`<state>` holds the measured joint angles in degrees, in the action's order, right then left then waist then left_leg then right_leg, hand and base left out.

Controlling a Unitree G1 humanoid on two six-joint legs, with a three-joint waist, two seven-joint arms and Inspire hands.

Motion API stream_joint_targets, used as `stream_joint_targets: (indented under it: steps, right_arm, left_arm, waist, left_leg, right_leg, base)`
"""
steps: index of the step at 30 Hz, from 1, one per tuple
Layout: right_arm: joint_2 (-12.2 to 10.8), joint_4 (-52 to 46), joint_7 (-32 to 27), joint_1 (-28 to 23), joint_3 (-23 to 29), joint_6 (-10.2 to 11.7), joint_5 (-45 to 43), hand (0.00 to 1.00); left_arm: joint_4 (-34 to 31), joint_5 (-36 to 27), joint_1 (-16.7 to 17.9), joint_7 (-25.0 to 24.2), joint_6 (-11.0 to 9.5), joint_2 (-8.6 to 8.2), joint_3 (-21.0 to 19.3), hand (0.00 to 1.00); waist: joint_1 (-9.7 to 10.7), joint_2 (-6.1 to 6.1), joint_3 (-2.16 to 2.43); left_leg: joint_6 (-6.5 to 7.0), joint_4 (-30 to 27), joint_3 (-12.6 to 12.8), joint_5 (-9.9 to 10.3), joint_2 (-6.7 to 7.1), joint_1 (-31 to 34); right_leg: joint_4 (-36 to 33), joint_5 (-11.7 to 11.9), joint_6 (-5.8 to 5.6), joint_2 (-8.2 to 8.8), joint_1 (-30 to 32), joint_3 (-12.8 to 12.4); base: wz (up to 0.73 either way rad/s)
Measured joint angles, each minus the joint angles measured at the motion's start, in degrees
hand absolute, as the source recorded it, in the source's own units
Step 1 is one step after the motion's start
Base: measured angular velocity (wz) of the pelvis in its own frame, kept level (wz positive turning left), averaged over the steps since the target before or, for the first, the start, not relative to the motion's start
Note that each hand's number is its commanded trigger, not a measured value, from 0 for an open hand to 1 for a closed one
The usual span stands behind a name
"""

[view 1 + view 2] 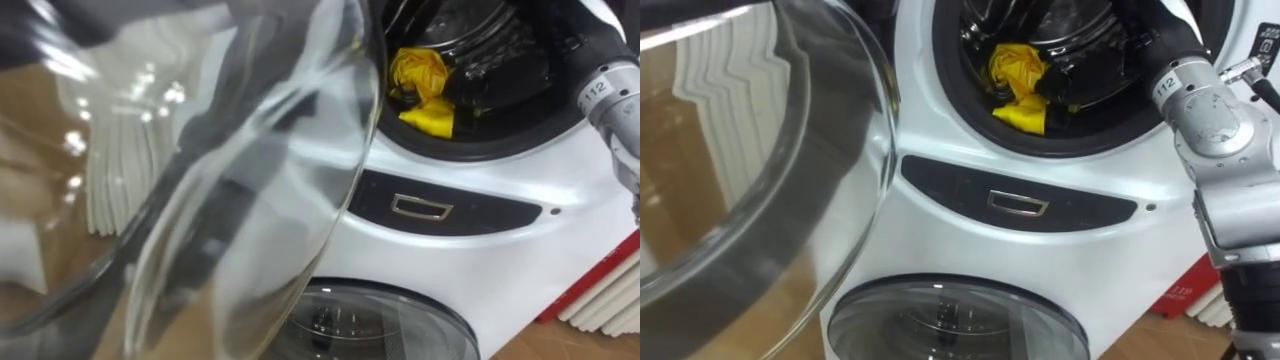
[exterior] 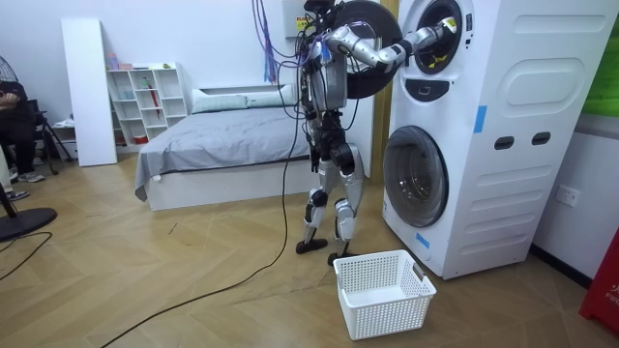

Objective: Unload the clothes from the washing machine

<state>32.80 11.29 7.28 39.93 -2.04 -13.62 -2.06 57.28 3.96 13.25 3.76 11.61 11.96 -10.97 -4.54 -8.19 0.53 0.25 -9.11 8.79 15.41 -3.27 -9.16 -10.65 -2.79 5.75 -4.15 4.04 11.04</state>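
A yellow cloth [image 1: 420,88] [image 1: 1018,86] lies bunched at the front lip of the upper drum of the white washing machine [image 2: 503,135], partly draped over the rim. My right arm reaches into that drum, and my dark right hand [image 1: 495,75] [image 1: 1095,70] sits above and to the right of the cloth, clear of it. Its fingers blend into the dark drum. In the room view I stand close to the machine's front with that arm raised to the upper opening, where the yellow cloth [image 2: 432,60] shows.
The upper drum's round glass door [image 1: 250,150] [image 1: 740,150] stands swung open on my left, close to my head. Below is a second, closed round door [image 1: 950,320]. A white laundry basket [image 2: 382,290] sits on the wooden floor by my feet. A bed [image 2: 213,135] stands behind me.
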Motion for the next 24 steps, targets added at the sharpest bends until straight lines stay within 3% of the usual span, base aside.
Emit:
stream_joint_targets:
  steps: [4,14,24]
  right_arm:
    - [0.03,3.58,0.94,0.23,-0.15,0.45,-0.8,0.0]
    - [-0.04,10.92,4.04,1.72,-1.85,-0.24,-5.26,0.0]
    - [-0.27,19.48,5.07,6.6,-3.17,-0.18,-6.47,0.0]
  left_arm:
    - [-0.51,-0.01,-0.27,-0.31,0.62,0.28,0.04,0.0]
    - [-0.45,0.03,-0.73,-0.53,2.2,0.53,0.59,0.0]
    - [-0.41,0.01,-0.9,-0.19,2.17,0.77,0.62,0.0]
  waist:
    - [-0.94,-0.39,-0.26]
    - [-3.86,0.23,-0.73]
    - [-4.47,-0.14,-0.46]
  left_leg:
    - [0.0,0.38,-0.46,0.01,0.02,-0.1]
    - [0.05,0.43,-1.12,0.04,0.05,-0.24]
    - [0.01,-0.53,-1.74,0.01,-0.01,-0.14]
  right_leg:
    - [0.0,-0.02,-0.01,0.06,-0.19,0.15]
    - [0.06,-0.35,-0.07,0.15,-0.6,0.55]
    - [0.04,-0.59,0.1,0.37,-0.92,1.67]
  base:
    - [0.02]
    - [0.02]
    - [0.03]
